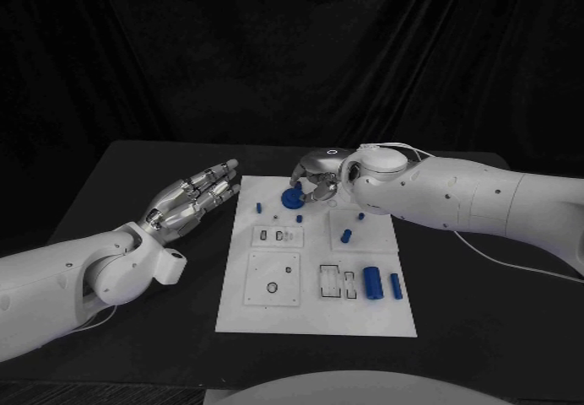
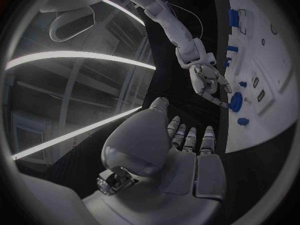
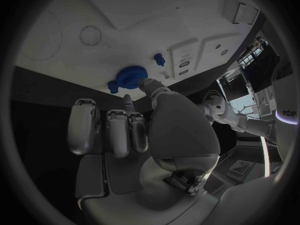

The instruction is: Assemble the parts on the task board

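Head view puts the right hand (image 1: 319,173) at the far edge of the white board (image 1: 244,314), its fingers bent down around a round blue gear (image 1: 292,197) that lies on the board's far left part. From the right wrist, a fingertip (image 3: 145,83) touches the toothed rim of this gear (image 3: 130,75); whether the hand really pinches it or only rests against it, I cannot tell.

The left hand (image 1: 192,199) hovers just beside the board's left edge, fingers straight and slightly apart, holding nothing.

Other blue pieces stay on the board: a short peg (image 1: 258,206) near the gear, a peg (image 1: 346,236) further right, and 2 cylinders lying on their sides near the front right, beside a rectangular slot (image 1: 331,281).

The gear looks like a small, rigid plastic piece, probably light and unlikely to bend or break under a modest squeeze. Its flat faces may be smooth and slippery, while the teeth should give the fingertips some bite. My judgement is that the best hold is across the rim, thumb against an opposing finger on opposite sides, keeping it level so it can drop onto its post. Because it lies flat, getting a fingertip under the edge may be the awkward part.
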Motion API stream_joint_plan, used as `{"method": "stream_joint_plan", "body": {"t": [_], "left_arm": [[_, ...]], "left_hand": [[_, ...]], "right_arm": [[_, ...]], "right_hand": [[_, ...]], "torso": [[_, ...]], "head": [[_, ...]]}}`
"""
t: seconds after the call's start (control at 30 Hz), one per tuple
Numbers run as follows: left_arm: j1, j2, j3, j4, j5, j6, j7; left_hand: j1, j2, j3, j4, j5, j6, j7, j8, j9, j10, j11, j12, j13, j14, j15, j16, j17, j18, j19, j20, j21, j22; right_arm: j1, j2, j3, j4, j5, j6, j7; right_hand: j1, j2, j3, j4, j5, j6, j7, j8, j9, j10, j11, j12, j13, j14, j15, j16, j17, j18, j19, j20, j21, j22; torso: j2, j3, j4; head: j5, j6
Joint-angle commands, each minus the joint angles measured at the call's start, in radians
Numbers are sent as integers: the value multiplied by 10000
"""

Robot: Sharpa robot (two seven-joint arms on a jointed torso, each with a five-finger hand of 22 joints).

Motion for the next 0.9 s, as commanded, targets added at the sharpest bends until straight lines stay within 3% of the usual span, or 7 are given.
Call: {"method": "stream_joint_plan", "body": {"t": [0.03,0.07,0.13,0.33,0.57,0.7,0.9], "left_arm": [[12,-13,9,9,3,99,104],[12,-19,9,7,3,96,103],[12,-26,9,4,3,92,102],[12,-10,8,0,3,86,99],[12,56,8,-25,3,101,98],[12,71,8,-29,3,115,96],[11,66,8,-38,3,132,65]], "left_hand": [[111,-22,55,-12,32,-68,28,2,-1,-37,23,-3,-13,6,90,26,10,192,-1,38,43,15],[111,-22,55,-12,32,-68,28,2,-1,-37,23,-3,-13,6,90,26,10,192,-1,38,43,15],[115,-25,58,-17,38,-70,29,1,-1,-37,24,0,-13,6,90,27,10,192,0,40,44,16],[115,-25,58,-17,38,-70,29,1,-1,-37,24,0,-13,6,90,27,10,192,0,40,44,16],[121,-31,61,-24,47,-69,30,2,-1,-36,24,4,-12,7,90,31,11,192,2,42,45,17],[127,-36,65,-31,55,-69,30,2,-1,-38,24,1,-13,7,91,30,11,192,3,44,46,18],[130,-38,67,-34,60,-72,30,1,-1,-38,24,-1,-13,7,92,28,10,191,2,45,46,17]], "right_arm": [[192,-357,6,364,-14,-958,151],[282,-531,5,538,-14,-1051,133],[469,-889,5,893,-14,-1144,62],[1000,-2128,4,2001,-14,-984,-451],[1199,-3175,2,2534,-86,-520,-821],[1167,-3582,0,2626,-126,-427,-929],[1012,-4129,-3,2664,-549,-492,-954]], "right_hand": [[-202,47,-187,28,-1197,87,31,104,-46,1047,-28,35,2634,829,-28,-66,1898,-26,-8,16,-73,966],[-255,92,-314,75,-1774,124,28,144,-69,1047,-28,35,2634,835,-28,-59,1909,-31,16,19,-66,987],[-321,134,-508,159,-2388,185,28,203,-95,1047,-31,35,2634,846,-27,-38,1933,-47,62,18,-21,1039],[-500,148,-788,373,-2784,278,-37,277,-122,1047,-78,35,2634,843,-68,-95,1863,-117,223,-11,248,1241],[-683,-42,-1358,1176,-3857,485,-451,250,-267,1047,-410,35,2634,786,-329,-357,1560,-118,242,-218,252,1310],[-577,-134,-1437,1415,-3937,463,-559,162,-353,1047,-503,35,2634,764,-401,-467,1434,-114,237,-299,225,1312],[-203,-252,-1482,1630,-3845,677,-528,185,-406,1047,-501,35,2634,775,-422,-468,1417,-147,298,-339,322,1399]], "torso": [[-2,4,1],[-4,5,4],[-7,4,6],[-31,-3,-25],[-61,-20,-29],[-72,-24,-28],[-112,-42,-40]], "head": [[-16,68],[-16,74],[-13,82],[-20,114],[-86,156],[-60,146],[-3,104]]}}
